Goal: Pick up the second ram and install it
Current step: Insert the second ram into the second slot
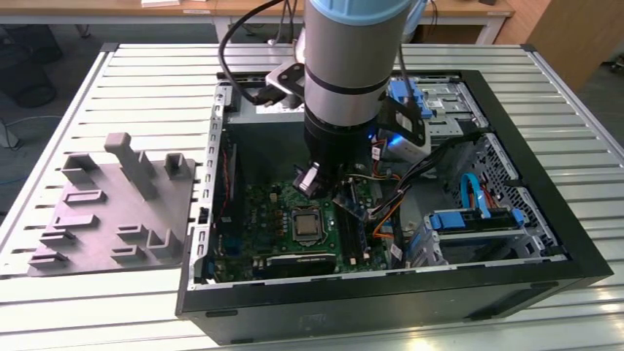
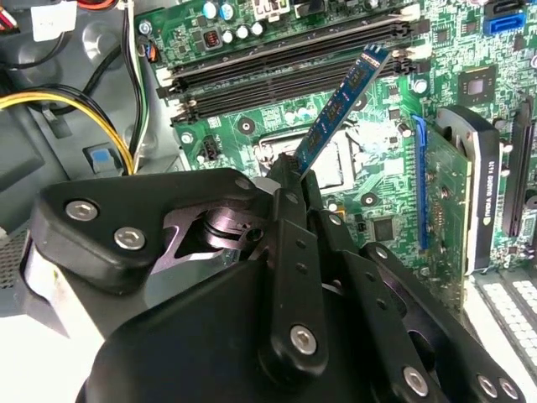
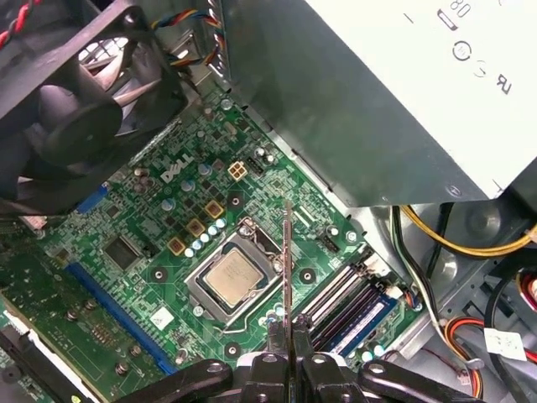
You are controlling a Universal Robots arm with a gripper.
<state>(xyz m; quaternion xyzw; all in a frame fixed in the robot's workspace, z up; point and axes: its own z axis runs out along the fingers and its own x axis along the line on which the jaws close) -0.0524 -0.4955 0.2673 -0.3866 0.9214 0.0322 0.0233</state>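
Note:
My gripper (image 2: 294, 180) is shut on the second ram (image 2: 340, 105), a thin, narrow stick that reads blue-green in the second wrist view. It juts out from the fingertips, tilted, above the green motherboard (image 2: 252, 117). Edge-on in the first wrist view, the ram (image 3: 287, 269) looks like a thin dark line rising from the gripper (image 3: 288, 344), beside the CPU socket (image 3: 231, 277). In the second wrist view the stick's free end overlaps the long black memory slots. In the exterior view the arm reaches down into the open computer case (image 1: 546, 241), with the gripper (image 1: 322, 183) over the board.
A grey power supply box (image 3: 403, 84) and a black fan (image 3: 67, 101) flank the board. An upright expansion card (image 2: 453, 193) stands near the socket. Yellow and black cables (image 2: 84, 109) run along the case wall. A grey fixture tray (image 1: 117, 212) sits at the exterior view's left.

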